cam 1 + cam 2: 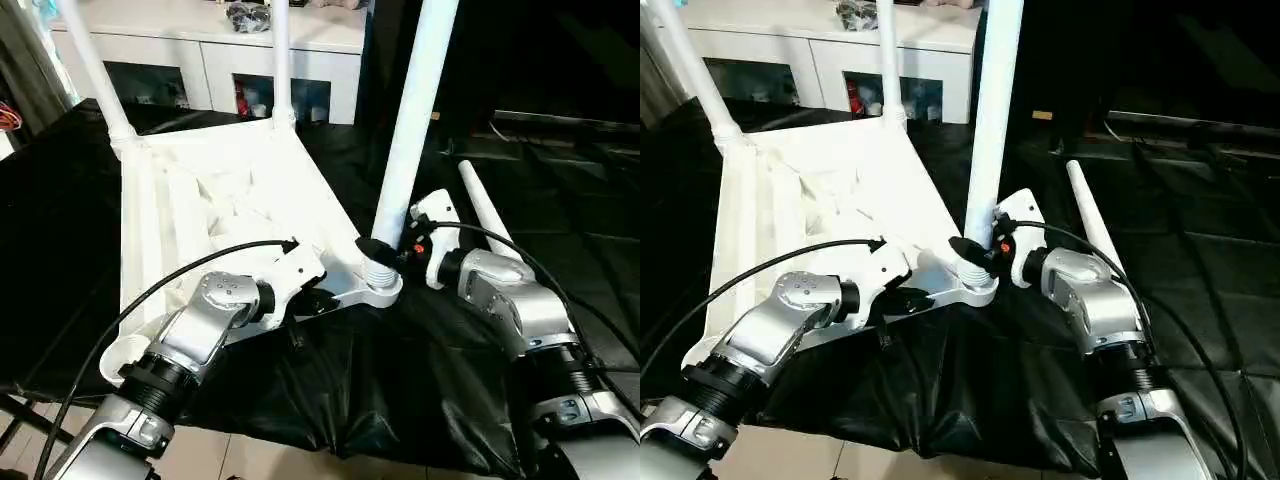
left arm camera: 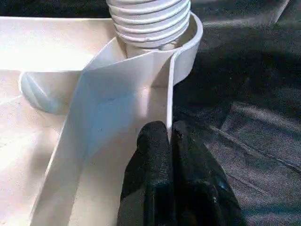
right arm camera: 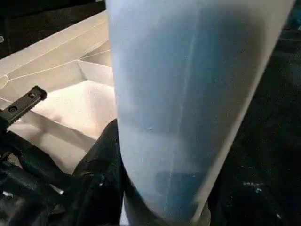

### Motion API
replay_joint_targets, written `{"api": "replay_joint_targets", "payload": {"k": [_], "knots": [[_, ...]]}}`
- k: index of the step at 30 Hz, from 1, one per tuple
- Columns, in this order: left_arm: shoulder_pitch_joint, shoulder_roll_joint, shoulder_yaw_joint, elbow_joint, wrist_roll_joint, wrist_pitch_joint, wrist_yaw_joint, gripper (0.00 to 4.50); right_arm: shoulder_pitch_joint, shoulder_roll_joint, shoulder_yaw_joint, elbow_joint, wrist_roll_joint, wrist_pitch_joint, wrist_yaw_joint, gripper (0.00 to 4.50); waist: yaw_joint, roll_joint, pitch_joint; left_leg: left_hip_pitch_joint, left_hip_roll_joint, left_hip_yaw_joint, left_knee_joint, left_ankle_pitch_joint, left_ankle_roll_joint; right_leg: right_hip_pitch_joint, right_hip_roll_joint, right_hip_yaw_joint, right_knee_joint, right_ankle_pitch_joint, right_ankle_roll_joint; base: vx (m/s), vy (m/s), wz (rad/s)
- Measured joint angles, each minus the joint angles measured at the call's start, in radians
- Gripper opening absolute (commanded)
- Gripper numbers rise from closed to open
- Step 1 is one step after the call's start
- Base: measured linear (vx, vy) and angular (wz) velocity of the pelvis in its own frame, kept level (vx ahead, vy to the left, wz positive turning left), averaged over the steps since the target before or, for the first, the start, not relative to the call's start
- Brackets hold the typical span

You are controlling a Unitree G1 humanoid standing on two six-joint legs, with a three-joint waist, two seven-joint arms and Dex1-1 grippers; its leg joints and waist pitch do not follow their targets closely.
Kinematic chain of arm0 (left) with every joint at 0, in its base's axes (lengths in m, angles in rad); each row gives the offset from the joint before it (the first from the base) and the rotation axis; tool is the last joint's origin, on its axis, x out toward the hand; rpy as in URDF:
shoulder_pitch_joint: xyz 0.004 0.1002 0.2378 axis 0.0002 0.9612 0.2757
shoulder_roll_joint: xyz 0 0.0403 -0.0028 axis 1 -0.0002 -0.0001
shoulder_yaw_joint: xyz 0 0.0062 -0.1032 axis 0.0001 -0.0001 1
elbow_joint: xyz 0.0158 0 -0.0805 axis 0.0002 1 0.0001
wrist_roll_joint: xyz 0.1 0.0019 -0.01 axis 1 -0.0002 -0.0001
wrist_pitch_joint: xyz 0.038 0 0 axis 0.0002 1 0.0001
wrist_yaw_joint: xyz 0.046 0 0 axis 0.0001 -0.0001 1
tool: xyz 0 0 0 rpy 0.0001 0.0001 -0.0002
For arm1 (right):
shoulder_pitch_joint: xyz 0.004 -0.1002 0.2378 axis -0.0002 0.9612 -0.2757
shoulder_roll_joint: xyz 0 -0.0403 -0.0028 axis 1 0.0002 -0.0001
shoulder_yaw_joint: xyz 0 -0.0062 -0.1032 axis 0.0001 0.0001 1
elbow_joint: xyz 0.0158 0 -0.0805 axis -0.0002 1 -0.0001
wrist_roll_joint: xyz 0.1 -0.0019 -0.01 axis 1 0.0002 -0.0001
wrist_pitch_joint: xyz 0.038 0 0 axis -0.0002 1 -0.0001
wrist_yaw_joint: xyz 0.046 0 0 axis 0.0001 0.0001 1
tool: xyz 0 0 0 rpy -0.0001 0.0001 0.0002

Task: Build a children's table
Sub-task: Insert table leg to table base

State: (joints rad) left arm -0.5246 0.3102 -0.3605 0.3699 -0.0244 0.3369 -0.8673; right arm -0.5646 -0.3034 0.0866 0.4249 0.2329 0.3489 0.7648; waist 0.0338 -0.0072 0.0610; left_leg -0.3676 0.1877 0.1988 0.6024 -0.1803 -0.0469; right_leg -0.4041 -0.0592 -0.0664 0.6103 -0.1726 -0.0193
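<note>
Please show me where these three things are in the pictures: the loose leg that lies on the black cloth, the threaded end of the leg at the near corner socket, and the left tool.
loose leg (image 1: 486,208), left eye view, middle of its tube
threaded end (image 2: 149,21), left wrist view, ribbed thread above the socket
left tool (image 2: 170,141), left wrist view, fingertips pinching the tabletop's rib

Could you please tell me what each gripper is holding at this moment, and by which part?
The left gripper pinches the tabletop's side rim near the corner socket. The right gripper clasps the leg just above its threaded base.
</note>
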Motion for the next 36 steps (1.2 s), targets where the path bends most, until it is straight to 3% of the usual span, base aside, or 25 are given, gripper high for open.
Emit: {"api": "replay_joint_targets", "payload": {"k": [21,36], "knots": [[0.018,0.017,0.004,-0.012,-0.001,-0.036,-0.054,0.0,0.023,-0.007,-0.005,-0.019,0.015,0.036,0.041,1.88,0.0,0.0,0.0,0.0,0.0,0.0,0.0,0.0,0.0,0.0,0.0,0.0,0.0,0.0,0.0,0.0,0.0,0.0],[0.032,0.017,0.008,-0.029,-0.002,-0.038,-0.082,0.0,0.097,0.034,-0.112,-0.001,0.127,0.029,0.038,1.88,0.008,0.001,-0.001,0.0,0.0,0.0,-0.001,0.0,0.0,0.0,0.0,0.0,-0.001,0.0,0.0,0.0,0.0,0.0]]}}
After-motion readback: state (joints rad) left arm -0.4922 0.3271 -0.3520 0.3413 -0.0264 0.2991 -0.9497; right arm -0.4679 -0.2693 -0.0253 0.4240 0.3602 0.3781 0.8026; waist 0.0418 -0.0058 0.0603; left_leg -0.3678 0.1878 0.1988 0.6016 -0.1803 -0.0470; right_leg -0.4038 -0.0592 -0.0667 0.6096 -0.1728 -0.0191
